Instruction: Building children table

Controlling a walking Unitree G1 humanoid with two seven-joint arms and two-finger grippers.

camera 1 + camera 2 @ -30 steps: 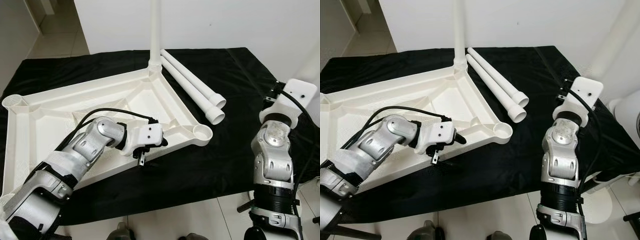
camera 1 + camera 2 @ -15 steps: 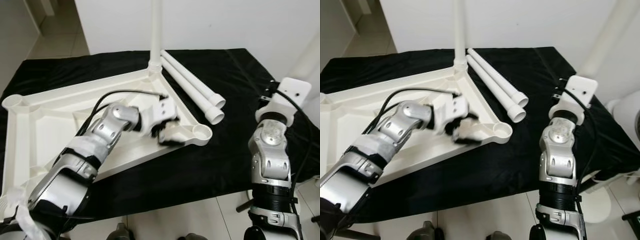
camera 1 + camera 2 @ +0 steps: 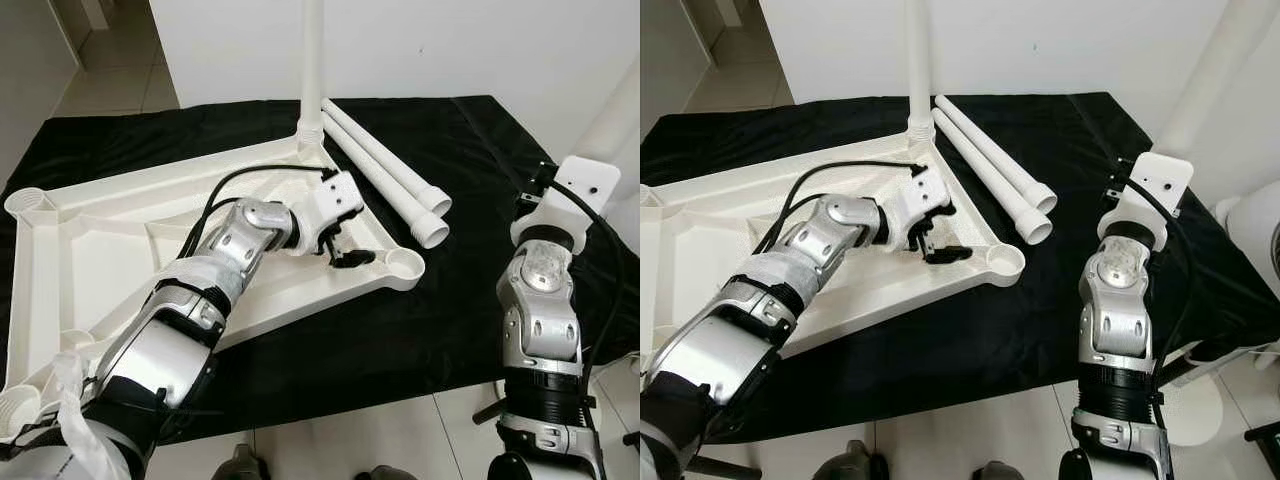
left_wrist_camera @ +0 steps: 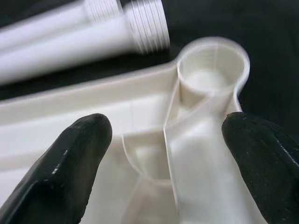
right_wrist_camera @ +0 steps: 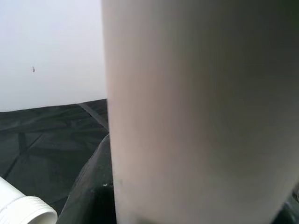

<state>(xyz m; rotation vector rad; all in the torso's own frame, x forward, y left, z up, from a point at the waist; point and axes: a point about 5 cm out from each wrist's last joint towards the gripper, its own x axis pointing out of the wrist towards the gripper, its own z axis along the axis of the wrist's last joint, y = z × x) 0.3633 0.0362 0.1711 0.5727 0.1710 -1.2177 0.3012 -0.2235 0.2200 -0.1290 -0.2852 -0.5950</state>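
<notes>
The left gripper is spread wide and holds nothing; its fingers straddle a rib of the upturned white tabletop just short of the near corner socket (empty, as its wrist view shows). The tabletop lies on the black-covered bench. One leg stands upright in the far corner socket; two loose legs lie side by side just beyond the edge. The right gripper is raised over the bench's right end against another white leg; its finger opening cannot be told.
</notes>
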